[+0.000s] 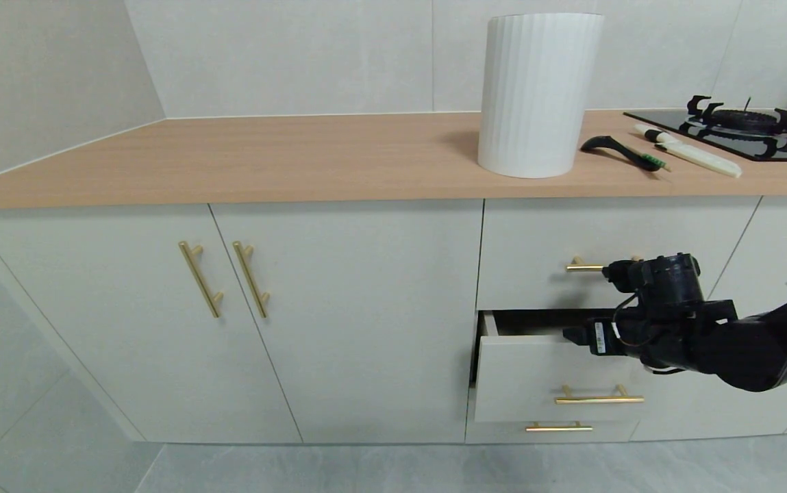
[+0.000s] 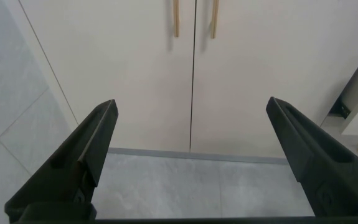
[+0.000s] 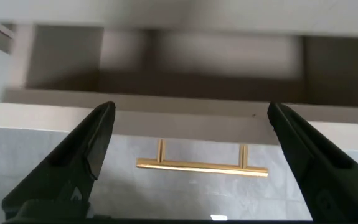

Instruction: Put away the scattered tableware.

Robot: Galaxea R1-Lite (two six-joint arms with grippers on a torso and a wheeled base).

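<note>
On the wooden countertop [image 1: 297, 157] lie a black spoon [image 1: 620, 151] with a green-tipped handle and a white knife [image 1: 693, 157], both to the right of a tall white ribbed container [image 1: 537, 96]. Below them, the middle drawer [image 1: 537, 370] stands partly pulled out. My right gripper [image 1: 573, 335] hovers at the drawer's top edge. In the right wrist view the right gripper [image 3: 191, 112] is open over the drawer's front panel [image 3: 185, 124] and gold handle [image 3: 201, 166], with nothing between the fingers. My left gripper [image 2: 191, 106] is open and empty, facing the lower cabinet doors [image 2: 253, 74].
A black gas hob [image 1: 742, 127] sits at the counter's right end. Two cabinet doors with gold handles [image 1: 200, 279] are on the left, with closed drawers above [image 1: 585, 267] and below [image 1: 559, 428] the open one. Grey tiled floor [image 1: 393, 469] runs in front.
</note>
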